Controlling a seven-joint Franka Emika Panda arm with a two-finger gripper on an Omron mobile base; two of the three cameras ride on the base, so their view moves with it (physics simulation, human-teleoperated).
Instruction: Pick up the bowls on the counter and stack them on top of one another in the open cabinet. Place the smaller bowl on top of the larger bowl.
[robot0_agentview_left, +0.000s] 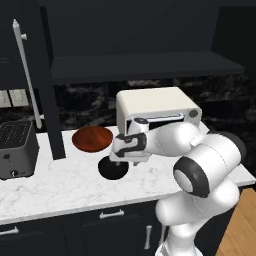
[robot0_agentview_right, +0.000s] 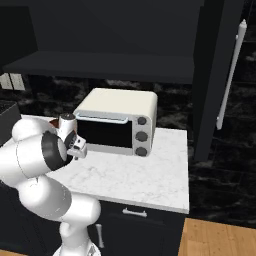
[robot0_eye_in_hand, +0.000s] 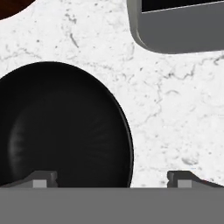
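Smaller bowl (robot0_eye_in_hand: 61, 127) sits on the table (robot0_eye_in_hand: 175, 109) under the open jaws; I would straddle its right rim, then close gently.

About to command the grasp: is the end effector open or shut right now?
Open. In the hand view the end effector shows its two fingertips far apart, straddling the rim of the smaller bowl on the counter.

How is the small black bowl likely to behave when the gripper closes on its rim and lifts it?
The smaller bowl looks glossy, so its rim may slip between the open gripper fingers. It seems rigid and shallow, probably light. Gripped at one edge, it could tilt, and a nudge might slide it across the smooth counter.
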